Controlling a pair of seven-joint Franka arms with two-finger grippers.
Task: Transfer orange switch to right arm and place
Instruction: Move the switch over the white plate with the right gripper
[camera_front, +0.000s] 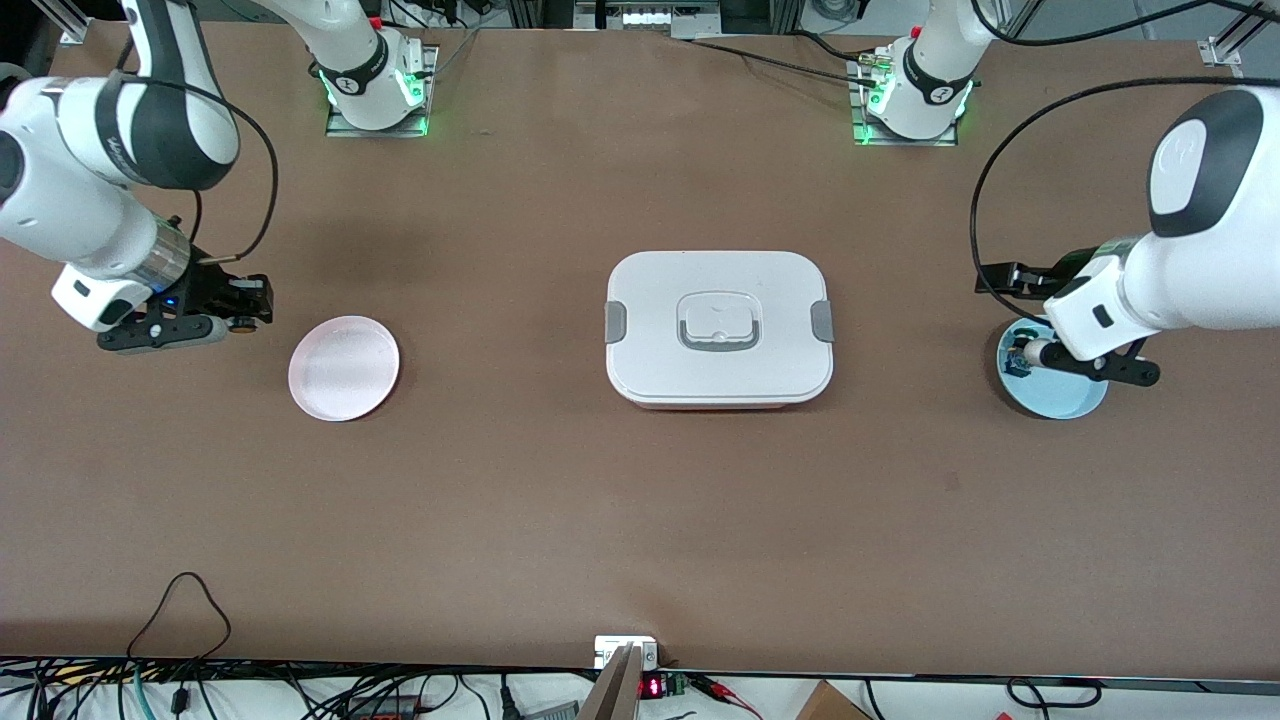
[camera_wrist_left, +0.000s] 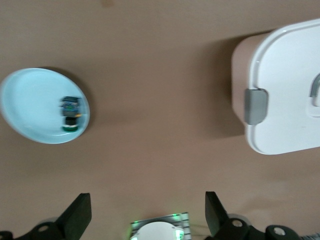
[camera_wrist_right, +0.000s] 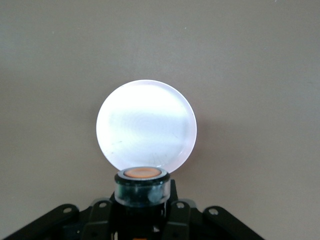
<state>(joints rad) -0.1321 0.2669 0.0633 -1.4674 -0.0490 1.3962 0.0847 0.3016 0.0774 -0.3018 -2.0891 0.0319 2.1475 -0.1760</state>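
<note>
The orange switch (camera_wrist_right: 141, 186) is sitting clamped between the fingers of the right gripper (camera_front: 240, 303) — the right wrist view shows its orange top facing the camera, ringed in black, with a clear stubby body below it. The gripper is holding it in the air over bare table, just beside the pink plate (camera_front: 344, 367) toward the right arm's end. In the right wrist view that plate (camera_wrist_right: 146, 124) is showing as a bright, washed-out disc with nothing on it, and the switch is overlapping its edge in the picture.

The right arm (camera_front: 85, 190) is reaching in from its base at the top of the front view, its wrist bent low with a blue light glowing near the gripper.

A white lunch box (camera_front: 718, 328) with grey side clips and a grey-rimmed handle recess in its lid is lying closed near the middle of the table, well apart from both plates.

Toward the left arm's end, a light blue plate (camera_front: 1068, 398) is resting on the table, and a small dark blue component with a green cap (camera_wrist_left: 70, 114) is lying on it near the rim. The left gripper (camera_wrist_left: 146, 214) is hovering above this area — its two black fingers are standing wide apart with nothing between them, and in the front view the wrist is covering part of the blue plate.
</note>
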